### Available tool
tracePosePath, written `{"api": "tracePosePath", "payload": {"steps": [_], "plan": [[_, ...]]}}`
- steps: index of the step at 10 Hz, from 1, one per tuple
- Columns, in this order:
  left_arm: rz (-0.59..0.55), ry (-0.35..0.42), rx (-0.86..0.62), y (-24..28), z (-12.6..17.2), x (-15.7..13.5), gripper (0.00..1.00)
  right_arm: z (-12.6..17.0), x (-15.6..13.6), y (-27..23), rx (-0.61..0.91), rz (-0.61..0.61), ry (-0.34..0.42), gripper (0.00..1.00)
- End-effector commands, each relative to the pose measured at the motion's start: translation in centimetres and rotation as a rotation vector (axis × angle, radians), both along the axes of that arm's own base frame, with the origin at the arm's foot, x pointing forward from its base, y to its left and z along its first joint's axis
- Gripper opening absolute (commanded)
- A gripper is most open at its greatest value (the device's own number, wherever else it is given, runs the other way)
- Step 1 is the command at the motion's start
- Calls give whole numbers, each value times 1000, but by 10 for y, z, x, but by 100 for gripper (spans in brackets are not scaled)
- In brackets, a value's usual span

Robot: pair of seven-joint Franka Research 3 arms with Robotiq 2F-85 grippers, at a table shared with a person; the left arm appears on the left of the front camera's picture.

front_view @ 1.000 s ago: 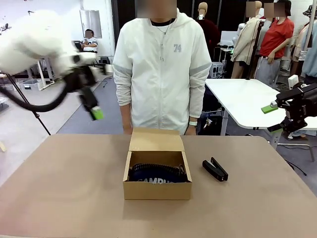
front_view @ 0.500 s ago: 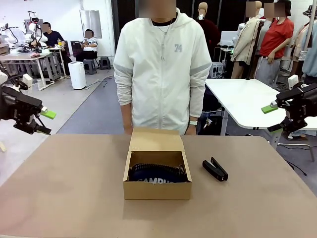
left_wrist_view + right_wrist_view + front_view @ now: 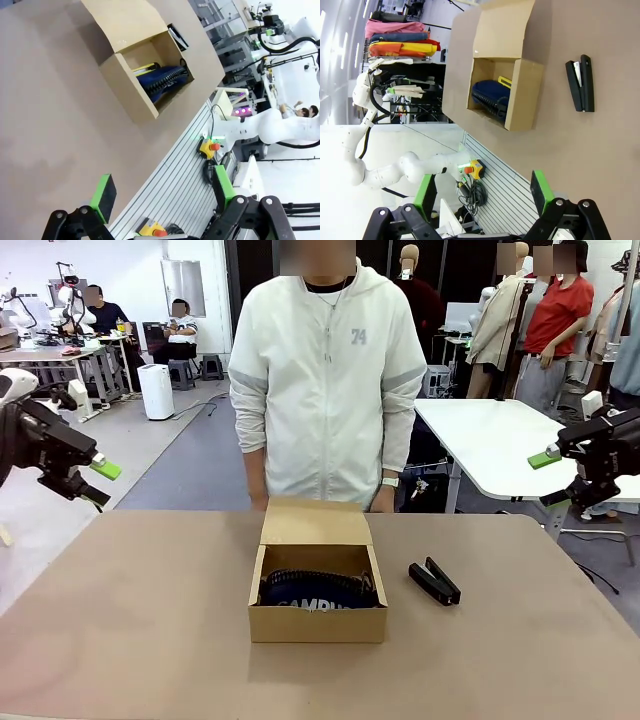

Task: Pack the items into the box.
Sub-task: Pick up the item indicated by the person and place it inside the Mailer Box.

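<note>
Inside the box [image 3: 525, 95], the right wrist view reveals a yellow pen [image 3: 504, 80] beside the pouch [image 3: 487, 98]; stapler [image 3: 581, 83] outside; left gripper [image 3: 163, 189] and right gripper [image 3: 482, 191] spread, empty

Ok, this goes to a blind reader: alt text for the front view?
An open cardboard box holding a navy pouch sits on the table, a black stapler beside it on the right. A person in a white jacket stands behind; the left pincer and right pincer hang open at either edge.

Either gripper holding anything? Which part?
Nothing held. Left gripper and right gripper are both open and empty; the stapler lies on the table, the pouch in the box.
</note>
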State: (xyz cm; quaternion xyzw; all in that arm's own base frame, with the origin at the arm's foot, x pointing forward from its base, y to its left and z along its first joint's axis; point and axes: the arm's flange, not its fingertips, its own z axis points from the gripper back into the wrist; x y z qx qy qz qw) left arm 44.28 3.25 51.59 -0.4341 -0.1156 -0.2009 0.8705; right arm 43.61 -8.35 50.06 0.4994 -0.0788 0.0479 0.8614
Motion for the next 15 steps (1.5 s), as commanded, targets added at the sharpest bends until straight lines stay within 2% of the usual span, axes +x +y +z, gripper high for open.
{"api": "tracePosePath", "payload": {"steps": [1, 15], "plan": [[-12, -1, -4, 6, -1, 0, 100, 4, 0, 0, -3, 9, 10, 100], [-12, -1, -4, 6, -1, 0, 100, 0, 0, 0, 0, 0, 0, 100]]}}
